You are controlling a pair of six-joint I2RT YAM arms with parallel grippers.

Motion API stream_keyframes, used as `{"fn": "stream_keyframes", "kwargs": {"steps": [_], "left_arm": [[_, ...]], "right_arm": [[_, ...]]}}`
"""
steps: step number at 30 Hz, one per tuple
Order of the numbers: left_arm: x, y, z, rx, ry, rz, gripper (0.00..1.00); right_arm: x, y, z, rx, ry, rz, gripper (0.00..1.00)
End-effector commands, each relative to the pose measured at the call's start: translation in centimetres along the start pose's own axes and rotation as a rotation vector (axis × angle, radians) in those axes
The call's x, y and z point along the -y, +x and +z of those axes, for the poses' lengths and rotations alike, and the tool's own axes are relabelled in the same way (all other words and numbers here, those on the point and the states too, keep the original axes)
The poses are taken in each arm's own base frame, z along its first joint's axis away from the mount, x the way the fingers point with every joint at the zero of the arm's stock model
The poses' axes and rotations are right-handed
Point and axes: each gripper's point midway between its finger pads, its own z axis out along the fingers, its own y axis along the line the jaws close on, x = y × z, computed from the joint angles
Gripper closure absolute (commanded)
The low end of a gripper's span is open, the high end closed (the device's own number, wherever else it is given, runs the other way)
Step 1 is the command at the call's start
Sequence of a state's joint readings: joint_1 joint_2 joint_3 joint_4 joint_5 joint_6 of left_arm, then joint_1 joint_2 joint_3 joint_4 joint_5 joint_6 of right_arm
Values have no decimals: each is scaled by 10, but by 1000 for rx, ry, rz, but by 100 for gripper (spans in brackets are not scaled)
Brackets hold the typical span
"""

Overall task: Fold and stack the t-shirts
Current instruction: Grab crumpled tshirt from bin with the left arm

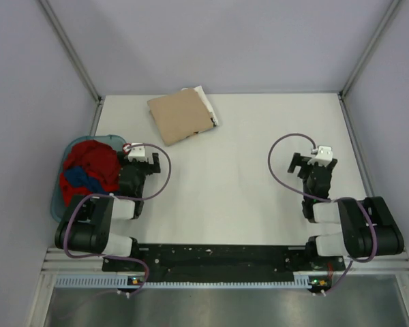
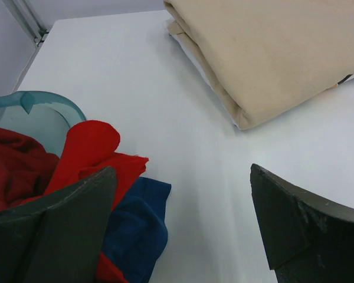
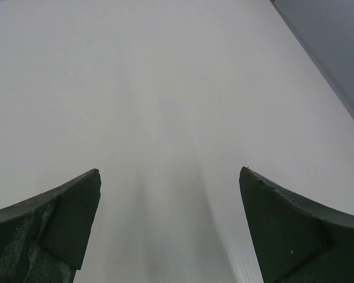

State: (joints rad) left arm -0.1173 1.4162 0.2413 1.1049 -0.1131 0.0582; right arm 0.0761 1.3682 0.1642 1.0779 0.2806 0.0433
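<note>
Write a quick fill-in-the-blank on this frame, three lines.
1. The folded tan t-shirt lies on top of a ____ one.
2. The unfolded red and blue t-shirts sit in the teal ____.
3. The left hand and the right hand are both ____.
Missing: white; tub; open.

A white table sits between plain pale grey walls and slanting metal posts, under seemingly even light.
</note>
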Motion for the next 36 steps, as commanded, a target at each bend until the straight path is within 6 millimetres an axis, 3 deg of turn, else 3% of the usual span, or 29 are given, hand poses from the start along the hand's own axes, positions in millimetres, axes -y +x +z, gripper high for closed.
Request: {"fn": "stream_keyframes", "kwargs": {"steps": [1,5,7,9,12,15,17,19,21,25,26,29,33,36], "left_arm": [[-8,-12,6,37,-34,-13,1],[-8,-12,6,36,-32,-13,1],[2,-14,7,40,40,12,1],[25,-19,2,38,203,47,1],[54,-49,-5,36,415,127,1],[85,-83,-25,-31,648,152,4],[86,-106,-32,-71,683,170,6],[73,-124,-33,-160,632,174,5],[48,-130,-27,-275,512,207,6],[-13,-122,-22,-488,288,276,8],[-37,-118,-22,-519,232,264,8],[-76,-107,-22,-596,141,242,6],[-108,-79,-26,-743,77,171,11],[-108,-61,-34,-836,93,118,19]], "right_arm": [[-7,-36,-2,73,-41,0,1],[-7,-85,-6,127,-27,107,1],[-37,-117,-15,197,-202,136,1],[-62,-145,-25,219,-341,179,1],[-97,-176,-43,170,-548,185,1],[-126,-202,-69,127,-752,171,1],[-144,-216,-92,130,-890,165,1],[-157,-227,-110,140,-980,167,3],[-166,-233,-119,143,-1017,173,6],[-174,-228,-123,67,-1006,162,13],[-175,-223,-122,40,-997,162,15],[-174,-214,-120,-11,-970,157,18],[-171,-208,-117,-38,-942,158,21],[-174,-210,-121,-39,-965,177,22]]}}
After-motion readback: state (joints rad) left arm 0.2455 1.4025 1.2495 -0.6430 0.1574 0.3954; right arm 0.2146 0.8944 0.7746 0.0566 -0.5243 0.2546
